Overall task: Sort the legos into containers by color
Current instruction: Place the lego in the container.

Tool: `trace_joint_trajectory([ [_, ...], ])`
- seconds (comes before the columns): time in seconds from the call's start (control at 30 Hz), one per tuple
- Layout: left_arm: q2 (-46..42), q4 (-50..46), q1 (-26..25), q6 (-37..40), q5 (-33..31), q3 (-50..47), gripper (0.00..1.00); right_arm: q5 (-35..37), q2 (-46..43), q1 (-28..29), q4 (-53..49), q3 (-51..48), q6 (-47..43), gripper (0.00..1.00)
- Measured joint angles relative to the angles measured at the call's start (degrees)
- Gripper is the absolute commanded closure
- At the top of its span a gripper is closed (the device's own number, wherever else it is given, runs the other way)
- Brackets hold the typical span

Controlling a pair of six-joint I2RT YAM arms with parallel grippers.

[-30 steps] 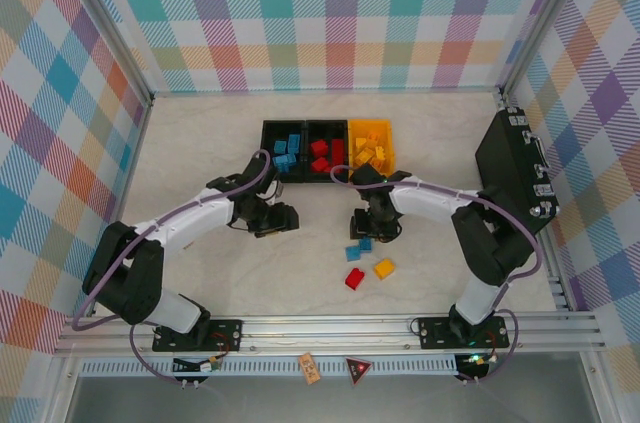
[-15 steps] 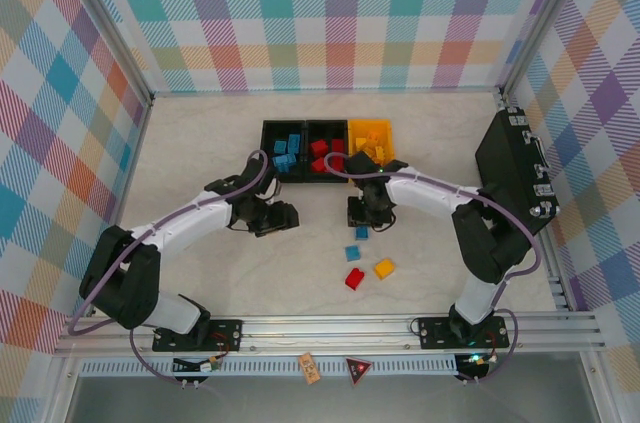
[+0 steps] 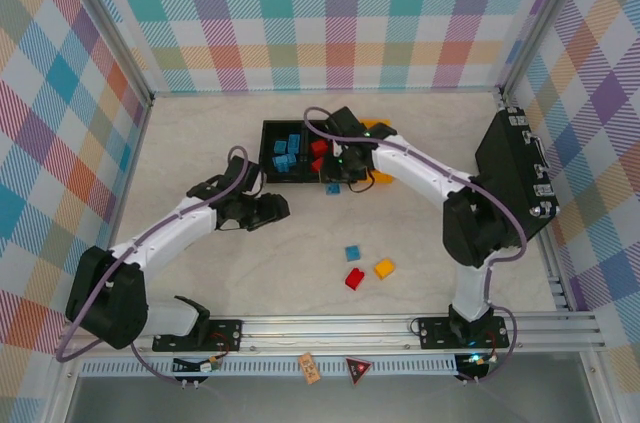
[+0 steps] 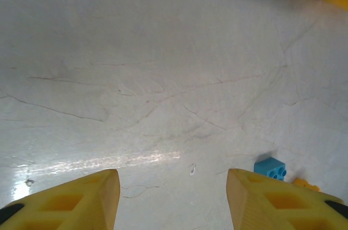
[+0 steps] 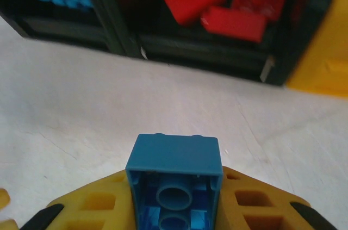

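blue brick (image 5: 175,159) gripped in right claw (image 5: 175,208), hollow underside clear on wrist view; left claw (image 4: 173,200) wide.

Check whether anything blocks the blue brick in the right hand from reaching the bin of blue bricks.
Nothing visible does. Bare table lies between the blue brick and the blue bin; only that bin's near wall must be cleared.

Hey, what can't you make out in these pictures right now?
Top external: the right arm covers most of the yellow bin, so its brick count is hidden.
Left wrist: a yellow brick is half hidden behind one left finger.
Right wrist: the bins are blurred and cut off by the top edge; the held blue brick hides where the right fingers grip it.
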Motion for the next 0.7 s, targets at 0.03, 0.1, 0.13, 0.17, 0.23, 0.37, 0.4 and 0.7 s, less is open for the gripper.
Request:
trace_joint_trajectory([
  [0.03,-0.74,-0.02,0.28,-0.20,-0.15,-0.22,0.44,-0.26,1.20,0.00,-0.39,2.16,-0.28,0.79],
  [0.1,-2.36,-0.04,0.81,-0.61,-0.42,-0.63,0.44,-1.01,4.33,0.00,-1.11,7.48,-1.07,0.79],
  [0.13,-3.04,-0.07,1.03,-0.83,-0.61,-0.85,0.44,-1.25,5.53,0.00,-1.36,9.53,-1.36,0.79],
  [0.17,-3.96,-0.11,1.44,-1.09,-0.85,-1.14,0.43,-1.62,7.10,0.00,-1.64,12.13,-1.68,0.79],
  [0.23,-5.44,-0.17,2.27,-1.42,-1.27,-1.75,0.43,-2.36,9.88,0.00,-2.45,16.57,-1.99,0.79],
  [0.37,-7.65,-0.48,3.28,-2.36,-2.27,-2.80,0.43,-3.56,16.55,0.00,-4.61,26.58,-2.40,0.79],
  [0.4,-7.98,-0.70,3.43,-2.58,-2.56,-2.91,0.43,-3.85,18.60,-0.02,-5.35,29.62,-2.49,0.79],
  [0.7,-8.79,-1.70,3.50,-3.43,-3.15,-2.95,0.43,-5.22,33.81,-0.35,-9.53,51.45,-2.54,0.75],
])
